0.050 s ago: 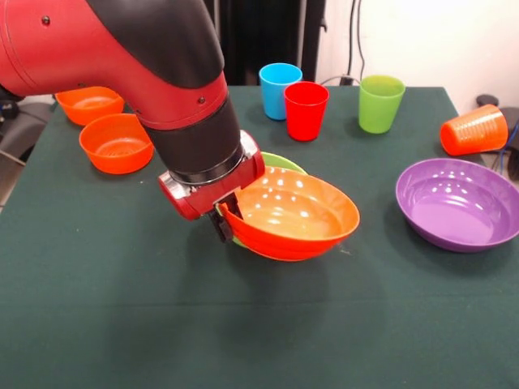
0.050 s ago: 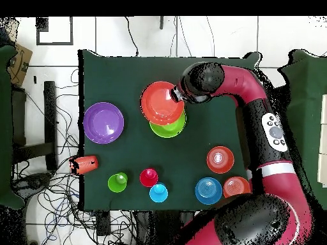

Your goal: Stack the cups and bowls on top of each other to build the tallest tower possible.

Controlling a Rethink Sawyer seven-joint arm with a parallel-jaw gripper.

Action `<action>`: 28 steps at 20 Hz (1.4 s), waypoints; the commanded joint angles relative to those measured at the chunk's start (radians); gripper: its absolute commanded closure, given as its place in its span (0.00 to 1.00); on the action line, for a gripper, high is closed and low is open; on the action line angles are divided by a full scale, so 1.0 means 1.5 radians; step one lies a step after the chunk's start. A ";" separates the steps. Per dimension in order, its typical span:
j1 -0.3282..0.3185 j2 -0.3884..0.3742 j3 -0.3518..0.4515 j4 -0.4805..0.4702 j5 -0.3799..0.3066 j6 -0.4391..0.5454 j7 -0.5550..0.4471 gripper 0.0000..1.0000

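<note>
A robotics lab. A green-clothed counter (image 2: 134, 76) stands on a tiled floor (image 2: 115, 35). Loose cables (image 2: 57, 198) trail beside it.

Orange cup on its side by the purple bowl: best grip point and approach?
Judgement only: the orange cup lies on its side at the table edge, rim facing away from the purple bowl. Come straight down and pinch across the ribbed wall near mid-length, with the gripper closing across the cup's axis. The taper could let it slip toward the narrow base, so grip slightly toward the wider rim end.
</note>
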 commanded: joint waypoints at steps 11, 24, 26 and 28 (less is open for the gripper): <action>0.005 -0.017 -0.021 -0.017 -0.029 0.092 -0.153 1.00; -0.010 -0.049 -0.006 0.005 -0.019 0.127 -0.152 1.00; -0.011 -0.049 -0.006 0.008 -0.022 0.123 -0.155 1.00; -0.017 -0.047 -0.004 0.017 -0.029 0.102 -0.164 1.00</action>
